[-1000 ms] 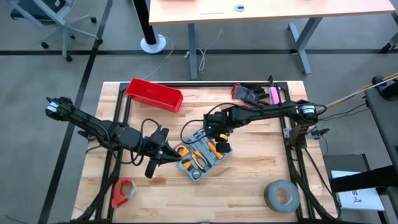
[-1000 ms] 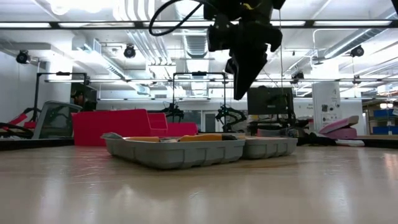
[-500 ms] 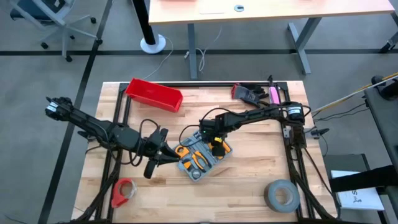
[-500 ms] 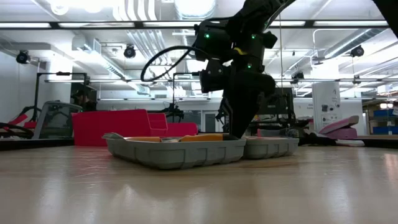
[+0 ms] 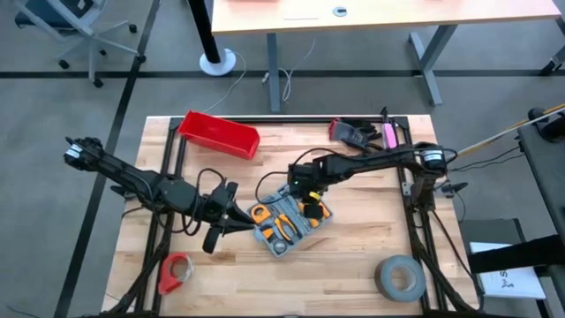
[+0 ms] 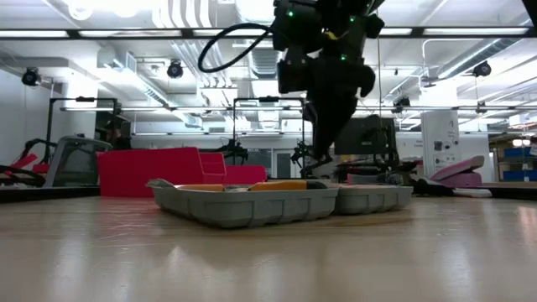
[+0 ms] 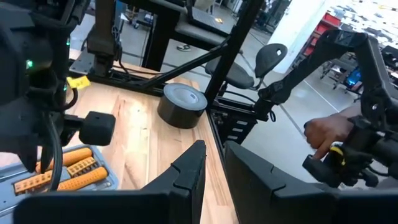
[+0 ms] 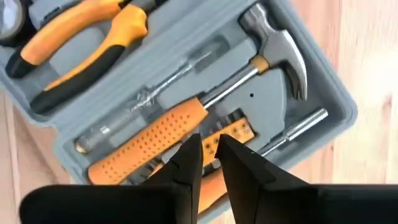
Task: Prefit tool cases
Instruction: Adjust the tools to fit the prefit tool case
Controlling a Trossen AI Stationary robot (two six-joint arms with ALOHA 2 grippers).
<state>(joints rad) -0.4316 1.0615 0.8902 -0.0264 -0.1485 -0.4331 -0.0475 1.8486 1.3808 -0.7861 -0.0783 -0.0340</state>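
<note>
Workshop floor, wooden tabletop [image 5: 353, 265] on a dark frame. The tool case [image 5: 288, 219] lies open near the tabletop's middle, holding orange-handled pliers [image 8: 81, 40], a hammer [image 8: 249, 68] and a screwdriver [image 8: 161, 87] in its grey recesses.

Right end effector [image 8: 208, 152] hangs just above the case, over the hammer's orange grip, fingers nearly pressed together, nothing visibly between them. Left end effector [image 7: 211, 165] waits beside the case, toward the tabletop's left edge, fingers likewise close together and empty.

Risks, as judged:
- Right fingers too narrow to straddle a handle; pressing down could skid off and knock the hammer out of its recess.
- The case is unanchored; a sideways push may slide or rotate it toward the left end effector.
- The two arms are near one another over the case; a collision is possible.
</note>
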